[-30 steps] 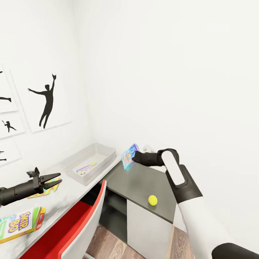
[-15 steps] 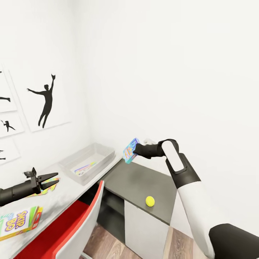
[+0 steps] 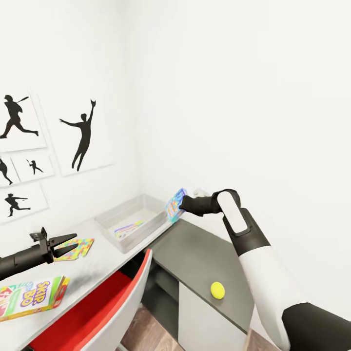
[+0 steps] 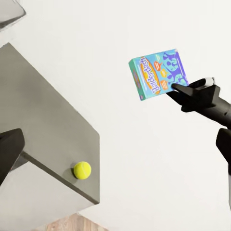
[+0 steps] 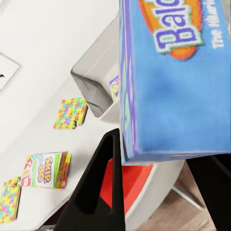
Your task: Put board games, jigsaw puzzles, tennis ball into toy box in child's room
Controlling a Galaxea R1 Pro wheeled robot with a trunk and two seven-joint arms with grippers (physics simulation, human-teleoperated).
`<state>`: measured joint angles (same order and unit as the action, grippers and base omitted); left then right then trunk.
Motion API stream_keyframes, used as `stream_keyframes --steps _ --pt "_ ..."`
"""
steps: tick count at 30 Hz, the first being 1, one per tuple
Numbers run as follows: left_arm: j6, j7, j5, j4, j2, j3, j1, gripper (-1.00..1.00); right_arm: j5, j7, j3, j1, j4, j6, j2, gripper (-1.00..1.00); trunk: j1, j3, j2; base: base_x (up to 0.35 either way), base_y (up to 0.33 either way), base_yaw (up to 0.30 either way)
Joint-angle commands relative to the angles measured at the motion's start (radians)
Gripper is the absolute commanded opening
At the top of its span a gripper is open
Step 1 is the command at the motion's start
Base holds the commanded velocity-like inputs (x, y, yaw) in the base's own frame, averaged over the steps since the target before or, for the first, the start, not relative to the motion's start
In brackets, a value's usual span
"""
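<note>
My right gripper (image 3: 182,206) pinches the blue-teal board game (image 3: 175,204), held on edge in the air just past the toy box's (image 3: 130,220) end wall, its long axis tilted upward. Its far face is hidden from my head. My left gripper (image 3: 61,243) hovers spread open above the table (image 3: 100,251).

right gripper (image 3: 181,204) clamped; left gripper (image 3: 66,243) seemingly parted
</note>
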<state>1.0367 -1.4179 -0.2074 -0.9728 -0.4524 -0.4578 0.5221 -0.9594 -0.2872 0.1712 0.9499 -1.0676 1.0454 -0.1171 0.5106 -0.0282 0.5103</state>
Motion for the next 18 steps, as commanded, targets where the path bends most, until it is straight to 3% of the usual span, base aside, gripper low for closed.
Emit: stream_keyframes --steps 1,11,18 --pt "0.01 -0.003 -0.001 0.0 0.0 0.0 0.001 1.0 -0.012 -0.01 0.0 0.001 -0.001 0.002 0.0 -1.0 0.001 -0.003 0.002 0.235 0.127 0.276" --pt "0.01 -0.003 -0.002 0.0 -0.009 -0.001 0.001 1.0 -0.012 -0.01 -0.003 0.001 0.0 0.002 0.003 -1.0 0.001 -0.012 0.002 0.195 0.214 0.261" --pt "0.01 -0.004 -0.003 0.0 -0.009 -0.001 0.001 1.0 -0.012 -0.01 -0.003 0.001 0.0 0.002 0.004 -1.0 0.001 -0.018 0.002 0.193 0.061 0.244"
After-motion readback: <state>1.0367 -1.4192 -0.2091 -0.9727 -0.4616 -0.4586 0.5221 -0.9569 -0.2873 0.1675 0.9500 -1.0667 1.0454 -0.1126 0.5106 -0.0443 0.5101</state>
